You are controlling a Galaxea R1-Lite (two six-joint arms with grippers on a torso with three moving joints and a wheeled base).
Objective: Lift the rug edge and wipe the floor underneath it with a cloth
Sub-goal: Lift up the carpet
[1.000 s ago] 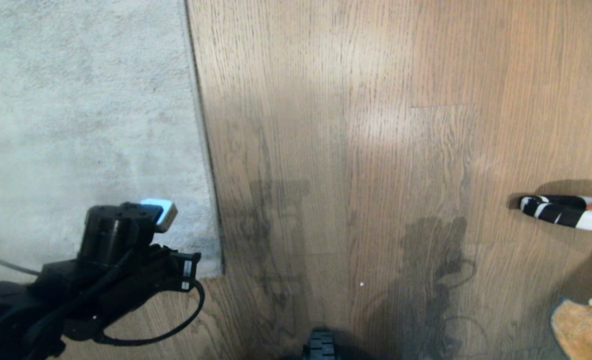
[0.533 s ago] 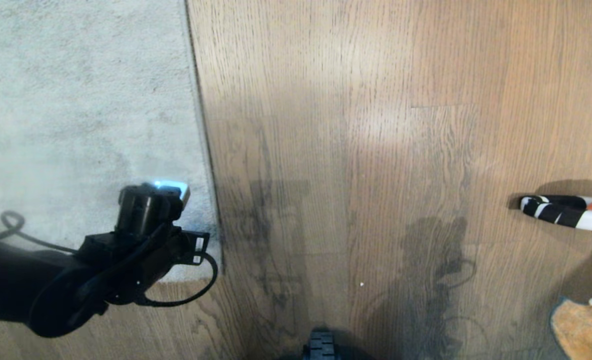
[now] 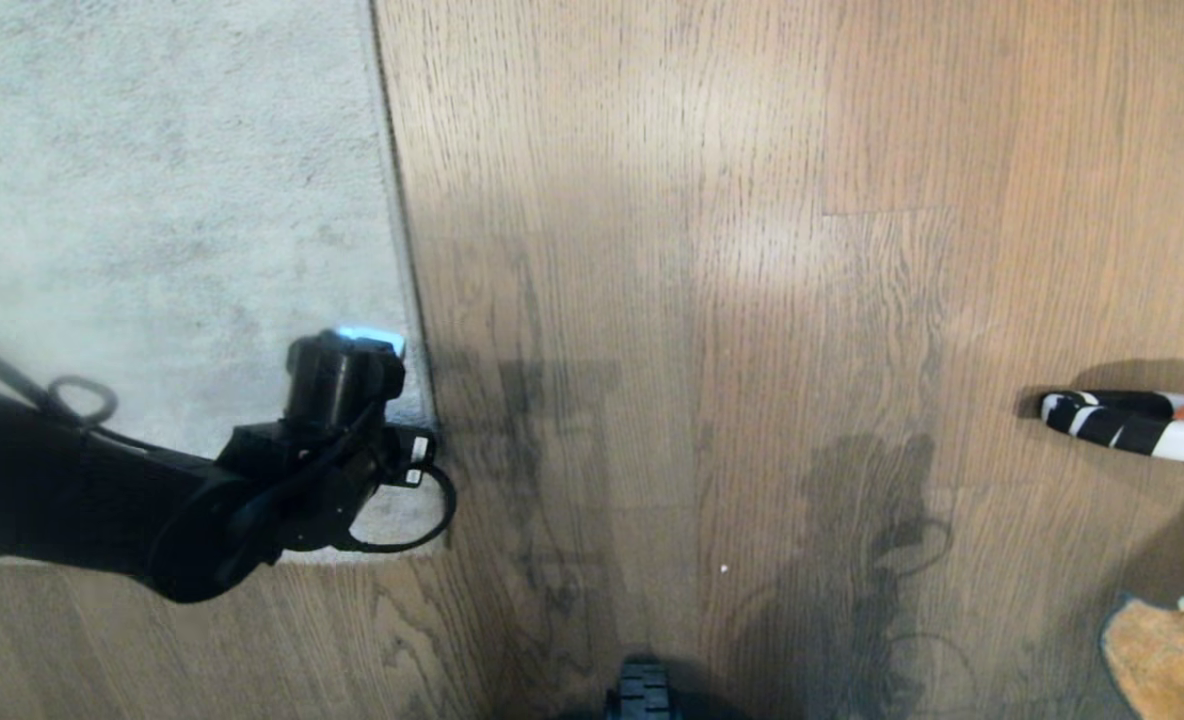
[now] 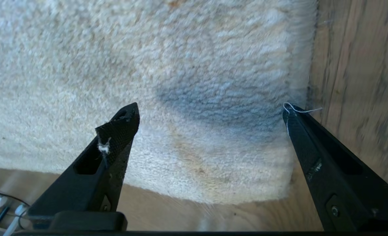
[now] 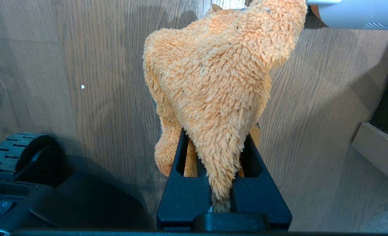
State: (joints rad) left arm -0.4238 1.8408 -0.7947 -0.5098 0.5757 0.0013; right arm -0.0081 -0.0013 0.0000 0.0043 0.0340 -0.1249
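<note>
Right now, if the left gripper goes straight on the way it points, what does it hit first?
Probably the rug edge: the open left gripper points at the pile by the corner, one finger at the border with the floor. Depth is unclear.

Pale grey short-pile rug edge (image 4: 289, 98): nubby, matt textile. Brown wood-grain plank floor (image 3: 752, 250): smooth, faint sheen. Fluffy orange-tan cloth (image 5: 213, 85): shaggy, matt fibres. Left gripper fingers (image 4: 115, 137): black matt, finely textured pads.
</note>
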